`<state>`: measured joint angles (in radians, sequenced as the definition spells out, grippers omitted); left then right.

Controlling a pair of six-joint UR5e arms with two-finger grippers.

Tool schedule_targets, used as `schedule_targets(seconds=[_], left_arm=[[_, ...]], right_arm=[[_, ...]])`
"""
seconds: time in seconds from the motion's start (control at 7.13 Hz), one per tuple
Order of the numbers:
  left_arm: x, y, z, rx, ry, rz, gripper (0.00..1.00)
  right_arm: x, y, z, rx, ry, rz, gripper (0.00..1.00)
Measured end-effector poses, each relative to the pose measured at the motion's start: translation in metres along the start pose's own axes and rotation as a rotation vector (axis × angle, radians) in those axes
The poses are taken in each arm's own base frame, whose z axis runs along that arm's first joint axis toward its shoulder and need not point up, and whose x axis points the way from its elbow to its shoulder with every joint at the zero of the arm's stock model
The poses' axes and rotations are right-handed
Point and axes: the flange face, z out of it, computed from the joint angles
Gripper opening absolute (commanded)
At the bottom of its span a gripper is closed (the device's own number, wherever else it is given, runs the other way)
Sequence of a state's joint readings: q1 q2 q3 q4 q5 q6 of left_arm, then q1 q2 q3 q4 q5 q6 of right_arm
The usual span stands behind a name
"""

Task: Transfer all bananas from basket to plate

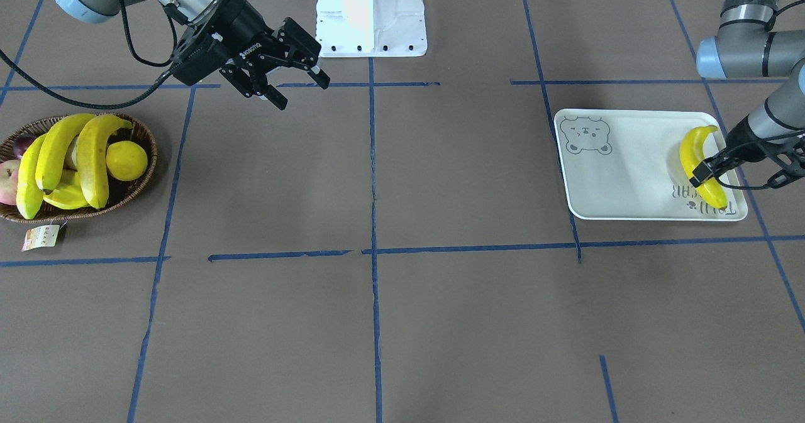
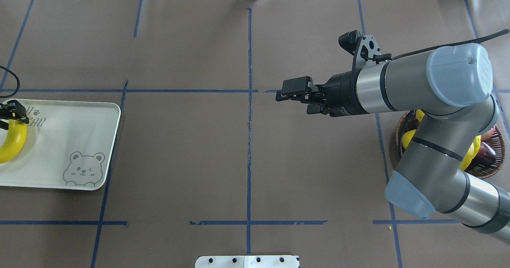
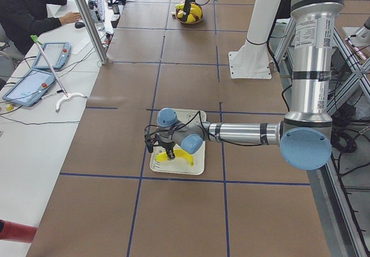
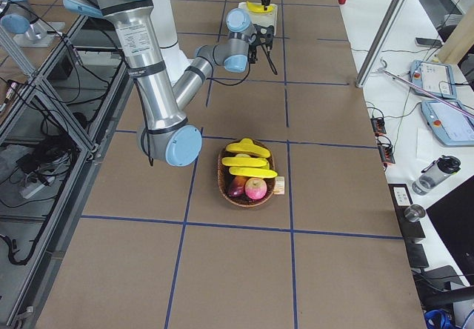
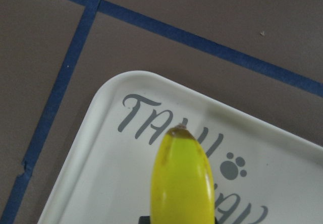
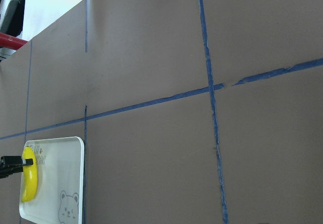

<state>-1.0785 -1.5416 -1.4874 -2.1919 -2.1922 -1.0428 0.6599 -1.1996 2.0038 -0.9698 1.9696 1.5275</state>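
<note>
1. The left gripper (image 1: 709,174) points down at the plate (image 1: 619,178). In the side view its forearm lies low and level, with the wrist bent downward. In the front-facing view the plate sits at 3 o'clock on the table.
2. Its fingers are opening around the middle of one banana (image 1: 690,153). One black fingertip (image 1: 700,173) shows on the banana's 9 o'clock side, and the other is hidden behind the gripper body.
3. That banana runs along the plate's 3 o'clock edge, over the grey lettering, with its tips toward 12 and 5 o'clock. Whether it rests fully on the plate I cannot tell.
4. The right gripper (image 1: 302,93) hangs above the table at 11 o'clock in the same view, aimed toward 4 o'clock. Its fingers are spread apart and hold nothing.
5. The basket (image 1: 153,159) sits at 9 o'clock, well apart from those fingers. Three bananas (image 1: 94,159) lie in it, with a round yellow fruit (image 1: 126,160) at its 3 o'clock side.
</note>
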Motion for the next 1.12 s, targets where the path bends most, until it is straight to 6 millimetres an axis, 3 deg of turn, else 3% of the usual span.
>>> schedule_targets(seconds=[0.42, 0.56, 0.84, 1.12], left_arm=[[0.023, -0.010, -0.042, 0.057, 0.069, 0.030, 1.00], [0.042, -0.009, -0.063, 0.083, 0.107, 0.054, 1.00], [0.075, -0.002, -0.096, 0.118, 0.168, 0.074, 1.00], [0.093, 0.003, -0.110, 0.127, 0.202, 0.041, 1.00]], right_arm=[[0.037, -0.022, -0.022, 0.029, 0.052, 0.026, 1.00], [0.063, -0.028, -0.034, 0.045, 0.090, 0.033, 1.00], [0.139, -0.028, -0.068, 0.052, 0.211, -0.045, 1.00], [0.202, -0.021, -0.107, 0.030, 0.309, -0.124, 1.00]])
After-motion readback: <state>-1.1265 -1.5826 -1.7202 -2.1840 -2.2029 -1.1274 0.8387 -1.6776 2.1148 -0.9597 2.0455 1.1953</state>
